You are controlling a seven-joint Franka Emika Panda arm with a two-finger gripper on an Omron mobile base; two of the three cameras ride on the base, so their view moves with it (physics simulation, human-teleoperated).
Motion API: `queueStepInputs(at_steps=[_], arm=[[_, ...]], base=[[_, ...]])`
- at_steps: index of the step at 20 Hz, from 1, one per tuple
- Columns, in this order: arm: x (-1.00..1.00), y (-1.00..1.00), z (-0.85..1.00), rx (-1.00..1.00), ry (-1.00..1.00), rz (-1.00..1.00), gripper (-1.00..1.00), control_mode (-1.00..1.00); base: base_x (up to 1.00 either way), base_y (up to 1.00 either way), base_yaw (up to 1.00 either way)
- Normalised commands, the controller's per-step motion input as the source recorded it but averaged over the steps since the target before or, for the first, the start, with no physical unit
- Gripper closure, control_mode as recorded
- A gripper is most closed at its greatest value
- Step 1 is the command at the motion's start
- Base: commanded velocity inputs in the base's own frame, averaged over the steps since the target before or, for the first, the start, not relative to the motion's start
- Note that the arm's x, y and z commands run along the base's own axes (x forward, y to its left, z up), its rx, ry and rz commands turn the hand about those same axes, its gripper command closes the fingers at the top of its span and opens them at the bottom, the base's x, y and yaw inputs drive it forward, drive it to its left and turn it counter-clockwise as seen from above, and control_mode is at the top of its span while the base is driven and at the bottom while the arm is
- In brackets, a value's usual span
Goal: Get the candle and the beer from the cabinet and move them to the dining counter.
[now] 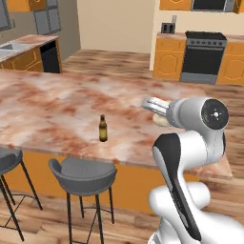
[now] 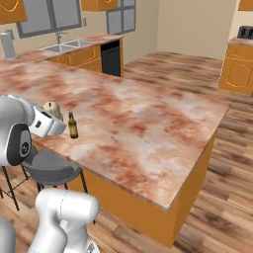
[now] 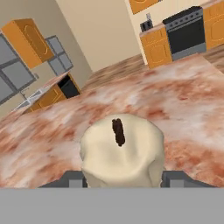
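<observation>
Marbled reddish-brown and cream stone bench [image 1: 57, 105] on an orange base spreads ahead of me, and the slim brown glass beer bottle [image 1: 103, 127] already stands upright on it near the front edge. My pincer [image 3: 122, 178] is clenched on the cream-white lumpy candle [image 3: 122, 151], carried above the bench at about three o'clock from the bottle. I judge only setting the candle down remains.
</observation>
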Motion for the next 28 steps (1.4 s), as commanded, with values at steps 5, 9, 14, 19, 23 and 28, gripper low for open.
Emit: queueStepInputs(at_steps=[5,9,14,19,23,28], arm=[[0.0,0.0,0.0,0.0,0.0,0.0,1.0,1.0],[0.0,0.0,0.0,0.0,0.0,0.0,1.0,1.0],[0.0,0.0,0.0,0.0,0.0,0.0,1.0,1.0],[0.0,0.0,0.0,0.0,0.0,0.0,1.0,1.0],[0.0,0.0,0.0,0.0,0.0,0.0,1.0,1.0],[0.0,0.0,0.0,0.0,0.0,0.0,1.0,1.0]], base=[[0.08,0.67,-0.29],[0.1,0.62,-0.24],[0.32,0.33,-0.08],[0.23,0.23,0.0],[0.31,0.23,0.0],[0.4,0.2,0.0]])
